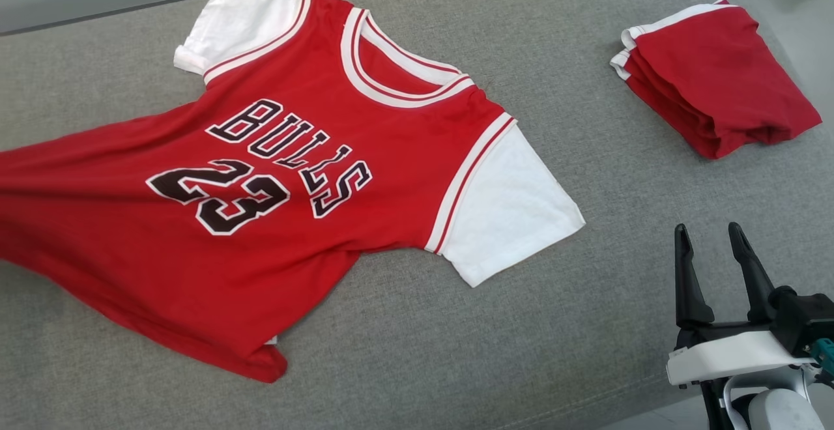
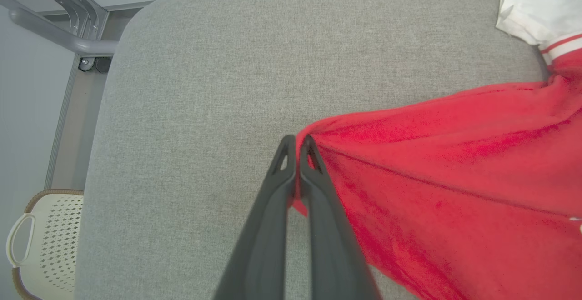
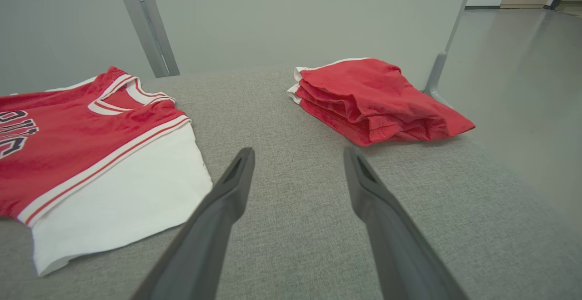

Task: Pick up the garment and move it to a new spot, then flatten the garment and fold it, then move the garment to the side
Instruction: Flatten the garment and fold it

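The garment is a red Bulls 23 jersey with white sleeves, spread face up across the grey padded table, its hem running off the head view's left edge. In the left wrist view my left gripper is shut on the garment's red hem corner, and the cloth is pulled taut from there. My right gripper stands open at the lower right, to the right of the garment's near white sleeve, nothing between its fingers. The right wrist view shows that gripper open above bare table, with the sleeve to its left.
A folded red garment with white trim lies at the table's far right, also in the right wrist view as a folded pile. A cream perforated basket stands on the floor beyond the table's edge. Grey metal frame legs rise behind the table.
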Motion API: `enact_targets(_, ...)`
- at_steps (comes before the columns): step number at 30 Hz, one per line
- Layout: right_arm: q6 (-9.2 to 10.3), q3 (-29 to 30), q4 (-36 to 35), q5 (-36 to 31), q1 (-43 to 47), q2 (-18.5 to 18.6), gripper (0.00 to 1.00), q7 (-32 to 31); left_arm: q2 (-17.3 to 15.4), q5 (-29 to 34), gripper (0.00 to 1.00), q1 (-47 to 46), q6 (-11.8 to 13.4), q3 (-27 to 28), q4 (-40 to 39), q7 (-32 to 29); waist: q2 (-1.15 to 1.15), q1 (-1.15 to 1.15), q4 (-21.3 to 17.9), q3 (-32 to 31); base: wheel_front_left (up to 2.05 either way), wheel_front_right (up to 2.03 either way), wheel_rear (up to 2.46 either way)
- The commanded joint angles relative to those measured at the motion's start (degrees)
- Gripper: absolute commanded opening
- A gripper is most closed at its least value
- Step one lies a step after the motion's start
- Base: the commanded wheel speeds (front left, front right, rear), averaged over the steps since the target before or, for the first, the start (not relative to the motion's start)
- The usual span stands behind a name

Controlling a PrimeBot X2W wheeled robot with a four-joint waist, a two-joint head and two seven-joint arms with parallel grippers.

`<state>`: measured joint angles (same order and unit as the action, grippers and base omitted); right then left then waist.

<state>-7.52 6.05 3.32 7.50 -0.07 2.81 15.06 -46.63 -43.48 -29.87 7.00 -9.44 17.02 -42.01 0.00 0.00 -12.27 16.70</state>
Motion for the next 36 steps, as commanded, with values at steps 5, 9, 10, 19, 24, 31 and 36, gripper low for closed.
enact_targets(5, 0.06, 0.4, 0.4, 0.8, 0.1, 0.2, 1.00, 0.2, 3.1, 3.1, 1.00, -2.4, 0.4, -1.0, 3.5, 7.6, 0.00, 0.00, -0.5, 0.1, 0.00, 0.00, 0.00)
enact_targets(9, 0.06, 1.0, 0.5, 0.9, 1.1, 0.2, 1.00, 0.2, 5.4, 3.5, 1.00, 0.0, 1.1, 0.2, 2.9, 14.9, 0.00, 0.00, 0.5, -1.2, 0.00, 0.00, 0.00)
enact_targets(10, 0.06, 1.3, 0.4, 0.7, 1.3, 0.2, 1.00, 0.2, 6.4, 3.1, 1.00, 1.0, 1.7, 0.8, 1.9, 16.9, 0.00, 0.00, 0.9, -1.6, 0.00, 0.00, 0.00)
enact_targets(19, 0.06, 3.2, -0.7, -0.7, 4.3, 0.2, 1.00, 0.2, 20.5, 0.1, 1.00, 18.1, 8.5, 5.2, -15.1, 36.0, 0.00, 0.00, 5.9, -5.4, 0.00, 0.00, 0.00)
enact_targets(24, 0.06, 4.2, -1.3, -1.0, 5.8, 1.0, 1.00, 0.2, 32.1, -1.5, 1.00, 27.2, 8.8, 0.8, -20.7, 43.8, 0.00, 0.00, 8.6, -7.4, 0.00, 0.00, 0.00)
enact_targets(31, 0.06, 5.5, -3.0, -1.1, 7.7, 1.2, 1.00, 0.2, 39.1, 3.6, 1.00, 31.4, 6.5, -5.2, -15.5, 54.6, 0.00, 0.00, 11.5, -9.8, 0.00, 0.00, 0.00)
enact_targets(36, 0.06, 6.5, -3.2, -1.3, 9.7, 0.9, 1.00, 0.2, 39.7, 12.0, 1.00, 32.6, 3.4, -8.0, -8.1, 57.2, 0.00, 0.00, 14.0, -12.8, 0.00, 0.00, 0.00)
